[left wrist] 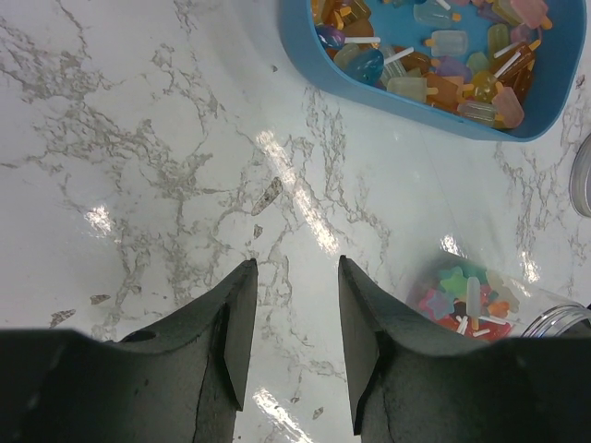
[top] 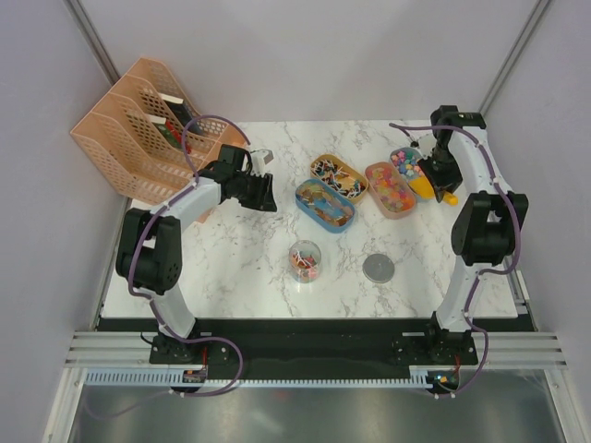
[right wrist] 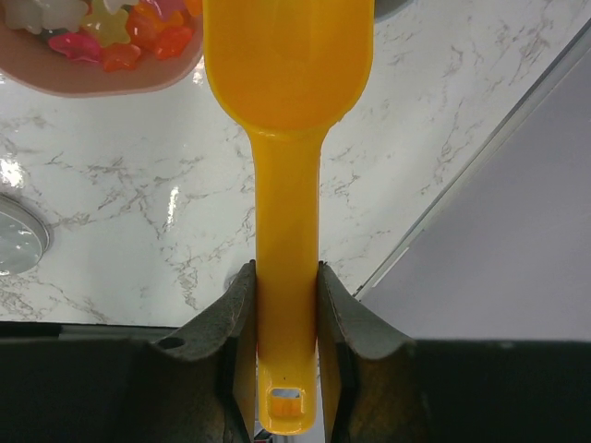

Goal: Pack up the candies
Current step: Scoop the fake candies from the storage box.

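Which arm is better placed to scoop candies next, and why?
Right: the right gripper clamps the yellow scoop by its handle beside a pink tray of candies. The left gripper is open, empty, over bare table.

Your candies [top: 337, 177] are tiny multicoloured bits, heaped loose in four oval trays [top: 368, 173] fanned out just beyond the clear jar [top: 306, 261], from right behind it off to its far right. The blue tray's [left wrist: 303, 46] lot look like little ice lollies on sticks. A few stars and lollies sit inside the jar.
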You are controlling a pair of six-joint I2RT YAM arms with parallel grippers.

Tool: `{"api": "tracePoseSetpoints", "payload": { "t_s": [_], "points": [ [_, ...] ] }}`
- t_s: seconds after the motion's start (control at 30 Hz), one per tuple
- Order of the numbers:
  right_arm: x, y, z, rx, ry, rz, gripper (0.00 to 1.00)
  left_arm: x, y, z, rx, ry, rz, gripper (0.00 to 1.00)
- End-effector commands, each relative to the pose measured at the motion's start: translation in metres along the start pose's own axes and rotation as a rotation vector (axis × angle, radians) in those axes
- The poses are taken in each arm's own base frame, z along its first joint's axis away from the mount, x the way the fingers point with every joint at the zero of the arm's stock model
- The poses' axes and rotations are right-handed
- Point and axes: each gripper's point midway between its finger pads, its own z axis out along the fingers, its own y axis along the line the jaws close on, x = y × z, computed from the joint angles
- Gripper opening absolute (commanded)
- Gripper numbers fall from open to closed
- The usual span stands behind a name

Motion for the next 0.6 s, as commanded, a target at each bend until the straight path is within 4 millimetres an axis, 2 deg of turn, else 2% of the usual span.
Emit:
{"api": "tracePoseSetpoints", "payload": {
  "t_s": [0.0,0.23,0.37,0.57],
  "points": [
    [0.027,0.007,0.002,-0.064,0.126,0.024,0.00,-0.009,0.002,0.006,0.005,-0.025,0.042,0.48],
    [0.018,0.001,0.021,-0.082,0.146,0.033,0.00,-0.006,0.005,0.015,0.014,-0.005,0.028,0.48],
    [0.005,-0.003,0.029,-0.081,0.142,0.024,0.00,-0.004,0.006,0.018,0.016,0.002,0.025,0.48],
    [-0.010,-0.014,0.020,-0.052,0.085,0.002,0.00,0.001,0.004,0.017,0.025,0.011,0.020,0.48]
  ]
}}
